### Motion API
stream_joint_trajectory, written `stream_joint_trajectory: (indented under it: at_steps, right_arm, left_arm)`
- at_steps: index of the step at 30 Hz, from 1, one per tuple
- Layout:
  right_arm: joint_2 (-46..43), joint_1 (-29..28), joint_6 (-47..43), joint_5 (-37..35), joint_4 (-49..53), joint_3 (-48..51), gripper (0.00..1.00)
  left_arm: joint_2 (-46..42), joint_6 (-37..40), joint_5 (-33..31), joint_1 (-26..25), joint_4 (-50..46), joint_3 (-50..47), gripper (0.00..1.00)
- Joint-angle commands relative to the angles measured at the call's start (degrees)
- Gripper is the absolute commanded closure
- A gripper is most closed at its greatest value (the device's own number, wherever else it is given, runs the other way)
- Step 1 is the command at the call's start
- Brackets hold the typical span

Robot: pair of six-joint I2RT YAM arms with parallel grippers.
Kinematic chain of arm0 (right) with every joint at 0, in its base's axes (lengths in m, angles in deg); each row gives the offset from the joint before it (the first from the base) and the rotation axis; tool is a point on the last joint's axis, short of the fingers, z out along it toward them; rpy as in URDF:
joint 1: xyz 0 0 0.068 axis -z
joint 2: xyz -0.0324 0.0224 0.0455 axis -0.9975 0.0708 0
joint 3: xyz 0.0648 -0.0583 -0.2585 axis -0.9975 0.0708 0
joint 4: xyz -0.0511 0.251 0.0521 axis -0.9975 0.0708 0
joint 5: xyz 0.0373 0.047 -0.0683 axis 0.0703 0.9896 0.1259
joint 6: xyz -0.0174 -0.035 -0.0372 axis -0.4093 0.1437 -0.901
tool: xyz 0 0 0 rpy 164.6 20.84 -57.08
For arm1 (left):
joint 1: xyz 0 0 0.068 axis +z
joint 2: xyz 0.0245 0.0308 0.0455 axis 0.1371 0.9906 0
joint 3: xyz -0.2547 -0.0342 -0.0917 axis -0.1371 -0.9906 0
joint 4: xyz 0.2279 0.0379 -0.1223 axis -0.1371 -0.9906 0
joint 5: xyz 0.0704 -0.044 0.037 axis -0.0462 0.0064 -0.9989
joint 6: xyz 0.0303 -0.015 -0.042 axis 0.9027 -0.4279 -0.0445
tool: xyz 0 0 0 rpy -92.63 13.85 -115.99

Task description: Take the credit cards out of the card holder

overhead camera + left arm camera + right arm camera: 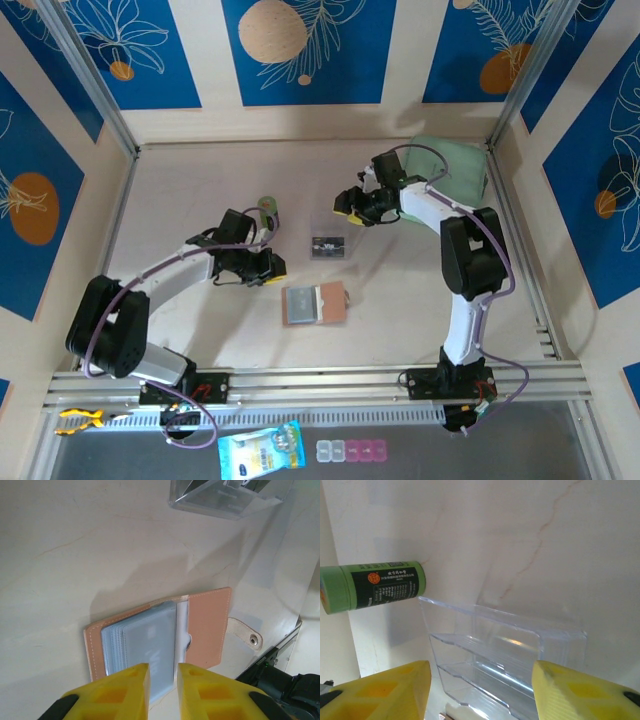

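Note:
The card holder [315, 303] lies open and flat on the table, tan-pink leather with a snap tab [248, 635] and grey pocketed sleeves [145, 642]. A card's pale print shows faintly through the top sleeve. One dark credit card [328, 245] with white print sits in the clear plastic box [333, 236]. My left gripper [272, 266] hovers just left of the holder; in the left wrist view its yellow fingers [125, 692] stand a narrow gap apart over the holder's near edge, holding nothing. My right gripper [350, 208] is half open at the clear box [510, 650], touching nothing.
A green tube [266, 208] stands behind the left gripper, beside the box [375, 586]. A mint-green case [450, 165] rests at the back right. Framed walls enclose the table. In front of the rail lie a blue packet [260, 452] and a small pill case [350, 452].

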Motion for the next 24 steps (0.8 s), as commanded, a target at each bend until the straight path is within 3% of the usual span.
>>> stream_joint_trajectory:
  at_steps: [1, 9, 17, 20, 24]
  right_arm:
    - [2.54, -0.64, 0.34, 3.67, -0.14, -1.48, 0.44]
    - [1.05, -0.99, 0.42, 1.64, 0.63, -1.38, 0.44]
    - [-6.66, -2.43, 0.34, -1.12, 2.06, 0.67, 0.44]
    - [-8.43, -4.06, 0.69, 0.56, 5.49, -0.58, 0.46]
    - [-11.42, -8.42, 0.98, -2.73, 8.73, -0.18, 0.47]
  left_arm:
    - [0.89, 1.96, 1.54, 0.67, -1.93, 2.03, 0.78]
    - [2.87, 5.17, 2.18, 0.74, -6.05, 4.58, 0.77]
    - [3.24, 6.54, 3.29, 0.73, -7.57, 6.10, 0.77]
    - [3.02, 5.70, 3.50, 0.65, -6.56, 5.35, 0.78]
    - [2.18, 2.81, 4.55, 0.25, -2.28, 1.99, 0.80]
